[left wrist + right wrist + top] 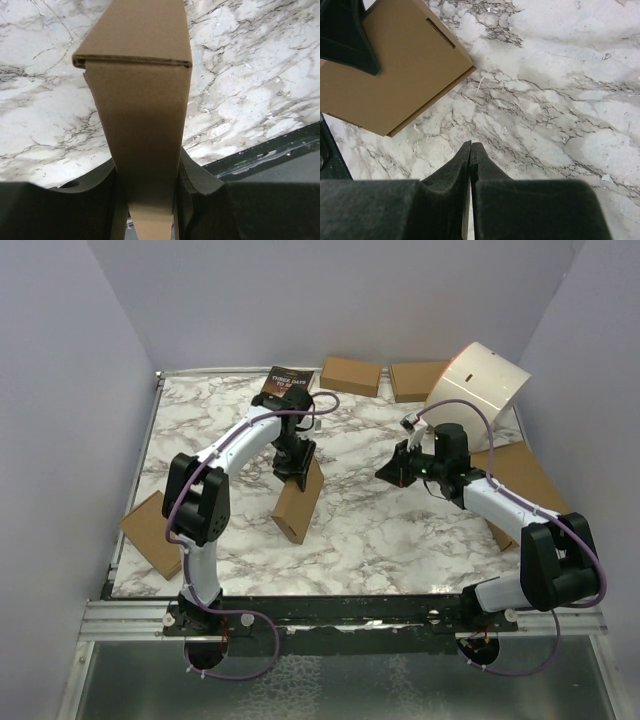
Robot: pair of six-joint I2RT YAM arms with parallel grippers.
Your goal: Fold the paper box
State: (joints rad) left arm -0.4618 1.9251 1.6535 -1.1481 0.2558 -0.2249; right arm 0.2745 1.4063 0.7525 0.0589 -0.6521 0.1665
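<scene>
Well, the paper box is in the middle of the marble table, and it already looks like a closed, flat box. It stands on one thin side and leans a bit. It does not fall, because the left gripper comes down from above and pinches it. In the left wrist view its two black fingers press on the wide faces of the box, one on each side. I think the arm holds it like this so the box can be turned or laid down flat.

The right gripper hangs over the table a little to the right of the box, not touching it. Its fingers are squeezed tight together with nothing between them. The right wrist view shows a corner of the box with a small slot in it. I guess that arm waits close by so it can push a flap in if one pops out.

The folding looks almost done to me. Other small brown boxes sit at the back, out of the way.
</scene>
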